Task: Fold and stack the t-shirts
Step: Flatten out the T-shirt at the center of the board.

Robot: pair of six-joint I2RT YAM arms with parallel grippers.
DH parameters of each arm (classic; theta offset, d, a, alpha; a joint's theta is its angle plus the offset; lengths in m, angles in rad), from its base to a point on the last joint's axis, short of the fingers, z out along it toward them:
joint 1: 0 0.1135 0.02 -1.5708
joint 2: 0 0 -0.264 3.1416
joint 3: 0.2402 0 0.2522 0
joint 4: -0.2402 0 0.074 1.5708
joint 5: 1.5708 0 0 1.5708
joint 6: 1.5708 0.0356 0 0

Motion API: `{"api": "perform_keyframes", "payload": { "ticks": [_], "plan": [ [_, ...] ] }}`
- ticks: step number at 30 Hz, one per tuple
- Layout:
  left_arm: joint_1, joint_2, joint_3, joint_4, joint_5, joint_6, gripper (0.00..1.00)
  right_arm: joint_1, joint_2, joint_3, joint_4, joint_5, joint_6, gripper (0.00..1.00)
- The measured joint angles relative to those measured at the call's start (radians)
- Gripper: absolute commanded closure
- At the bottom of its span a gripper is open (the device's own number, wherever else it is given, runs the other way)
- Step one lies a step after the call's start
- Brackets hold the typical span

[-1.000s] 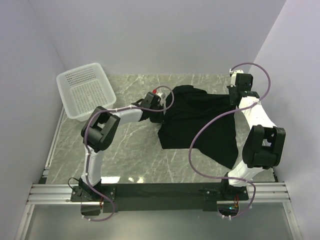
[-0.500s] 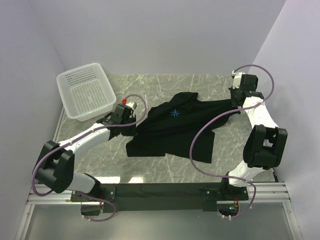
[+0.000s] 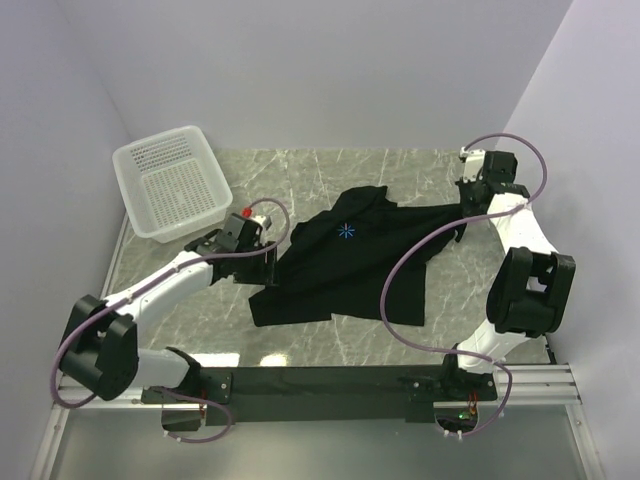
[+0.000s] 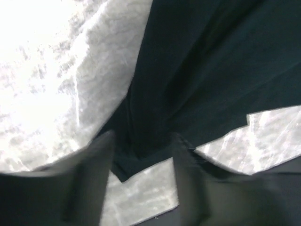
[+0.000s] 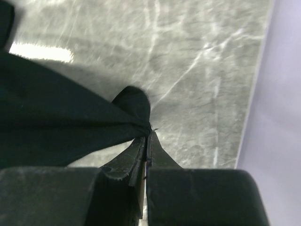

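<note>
A black t-shirt (image 3: pixel 350 262) with a small blue star print lies spread across the middle of the marble table (image 3: pixel 300 170). My left gripper (image 3: pixel 268 262) hovers at the shirt's left edge, open. In the left wrist view, a corner of the t-shirt (image 4: pixel 211 61) lies on the table between the spread fingers (image 4: pixel 101 150) of the left gripper (image 4: pixel 141 146), and the picture is blurred. My right gripper (image 3: pixel 466 205) is at the far right, shut on a bunched corner of the shirt. The right wrist view shows the cloth (image 5: pixel 56 127) pinched at the tips of the right gripper (image 5: pixel 148 134).
A white plastic basket (image 3: pixel 170 185) stands at the back left corner. Walls close in on the left, back and right. A purple cable (image 3: pixel 400 290) from the right arm loops over the shirt. Bare marble shows in front of and behind the shirt.
My left arm pulled the shirt leftward and spread it out, then its jaws opened and let the cloth go. The right gripper stayed shut on its corner.
</note>
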Motion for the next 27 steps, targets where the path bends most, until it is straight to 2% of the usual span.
{"api": "perform_keyframes", "payload": {
  "ticks": [3,8,11,20,23,27],
  "plan": [
    [0.0,-0.035,0.038,-0.033,-0.002,0.007,0.26,-0.002,0.013,-0.005,-0.026,-0.037,-0.026,1.0],
    [0.02,-0.014,0.182,0.013,0.005,0.052,0.24,-0.002,0.021,-0.069,-0.04,-0.092,-0.037,1.0],
    [0.052,0.109,0.301,0.079,0.034,0.09,0.24,-0.002,0.025,-0.077,-0.05,-0.112,-0.036,1.0],
    [0.098,0.691,0.776,0.127,0.201,0.2,0.25,-0.002,0.027,-0.077,-0.049,-0.154,-0.021,1.0],
    [0.095,0.78,0.853,0.123,0.25,0.231,0.24,-0.002,0.027,-0.077,-0.049,-0.159,-0.019,1.0],
    [0.08,0.812,0.877,0.13,0.281,0.284,0.23,-0.002,0.027,-0.077,-0.049,-0.167,-0.014,1.0]
  ]
}}
